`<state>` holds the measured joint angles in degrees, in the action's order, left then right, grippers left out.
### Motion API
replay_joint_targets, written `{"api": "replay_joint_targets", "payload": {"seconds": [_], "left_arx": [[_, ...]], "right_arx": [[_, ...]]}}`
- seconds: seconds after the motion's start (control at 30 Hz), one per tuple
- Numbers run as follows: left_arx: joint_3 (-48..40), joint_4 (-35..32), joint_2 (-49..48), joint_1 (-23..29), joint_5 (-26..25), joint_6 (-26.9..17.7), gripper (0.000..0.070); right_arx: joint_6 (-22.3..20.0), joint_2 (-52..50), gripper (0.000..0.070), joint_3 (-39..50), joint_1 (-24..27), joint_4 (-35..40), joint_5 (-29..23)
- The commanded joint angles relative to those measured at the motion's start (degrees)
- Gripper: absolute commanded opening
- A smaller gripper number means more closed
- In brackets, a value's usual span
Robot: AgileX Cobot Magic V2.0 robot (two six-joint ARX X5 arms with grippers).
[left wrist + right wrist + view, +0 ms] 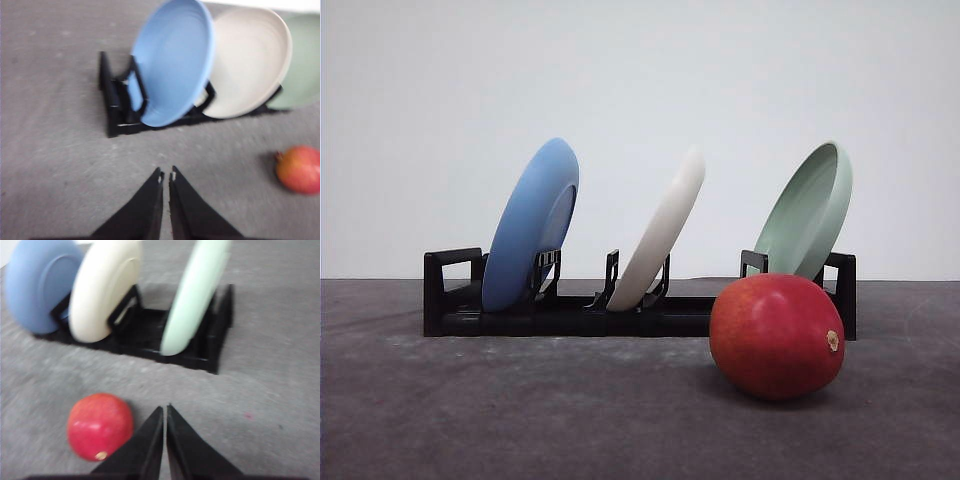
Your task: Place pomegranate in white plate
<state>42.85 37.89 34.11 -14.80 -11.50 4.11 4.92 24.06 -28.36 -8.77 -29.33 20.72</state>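
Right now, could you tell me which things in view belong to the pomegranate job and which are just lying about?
Part of the job:
- pomegranate, on the table
- white plate, standing tilted in the rack's middle slot

Just lying about:
- blue plate
- pale green plate
- black rack holding all three plates

The left gripper (166, 177) hangs over bare grey table (55, 150), its two black fingers nearly closed, a thin slit between the tips. At about twelve o'clock from them, a black rack (114, 107) holds the blue plate (175, 60), the white plate (250, 60) and the green plate (305, 65) on edge. The pomegranate (299, 169) lies at three o'clock, well apart.
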Motion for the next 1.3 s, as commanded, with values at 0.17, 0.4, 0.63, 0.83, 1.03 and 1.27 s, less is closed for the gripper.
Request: {"api": "replay_joint_targets", "payload": {"seconds": [0.17,0.4,0.63,0.83,1.03,1.27], "left_arx": [[2.6,0.1,3.2,-7.4,4.0,-8.6,0.0003],[2.6,-0.7,4.5,-9.2,1.0,-8.6,0.0382],[2.6,-1.3,4.8,-11.2,0.4,-8.6,0.0390],[2.6,-5.4,8.4,-16.2,1.5,-10.9,0.0390],[2.6,-13.4,15.2,-22.0,6.6,-11.6,0.0390],[2.6,-27.7,25.6,-27.3,10.5,-12.4,0.0389]], "right_arx": [[-4.3,0.2,0.0006,-1.0,-4.4,-0.5,-0.2],[-4.3,0.1,0.0304,-1.0,-5.0,-0.3,-0.2],[-4.3,0.1,0.0360,-1.0,-5.0,-0.3,-0.2],[-4.3,0.1,0.0360,-1.0,-5.0,-0.3,-0.2],[-4.3,0.1,0.0360,-1.0,-5.3,-0.2,-0.2],[-4.3,0.1,0.0360,-1.0,-5.5,0.1,-0.3]]}}
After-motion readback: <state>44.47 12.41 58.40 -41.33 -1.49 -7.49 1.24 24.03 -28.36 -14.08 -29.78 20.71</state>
